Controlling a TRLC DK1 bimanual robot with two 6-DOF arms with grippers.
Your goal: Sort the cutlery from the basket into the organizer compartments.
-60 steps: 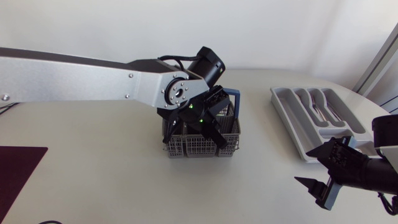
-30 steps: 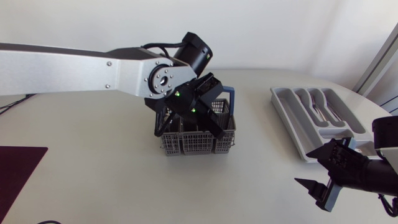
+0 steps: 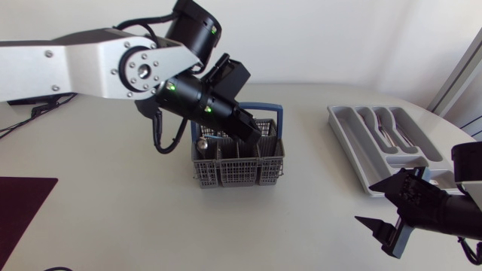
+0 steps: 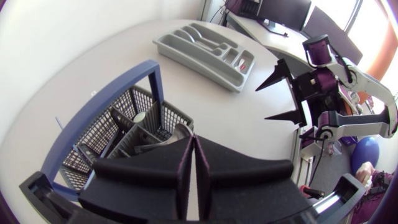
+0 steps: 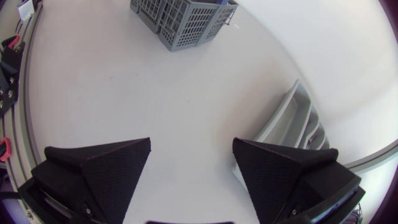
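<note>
The grey wire basket (image 3: 239, 172) with a blue handle (image 3: 283, 114) stands mid-table, and a spoon bowl (image 3: 201, 141) shows in its left part. My left gripper (image 3: 254, 131) hangs just above the basket's back rim, shut, with nothing visible between its fingers. In the left wrist view its fingertips (image 4: 191, 138) meet over the basket (image 4: 118, 127), where metal cutlery (image 4: 179, 131) shows. The grey organizer (image 3: 361, 154) lies at the right with some cutlery in it. My right gripper (image 3: 374, 203) is open and empty near the front right, short of the organizer (image 5: 292, 121).
A dark red mat (image 3: 21, 207) lies at the table's front left corner. Bare tabletop stretches between the basket (image 5: 180, 18) and my right gripper (image 5: 193, 149). The left wrist view also shows the organizer (image 4: 205, 46) and my right gripper (image 4: 264, 101) beyond the basket.
My left arm has risen and swung back to the left, lifting its shut gripper out of the basket. The right arm has not moved.
</note>
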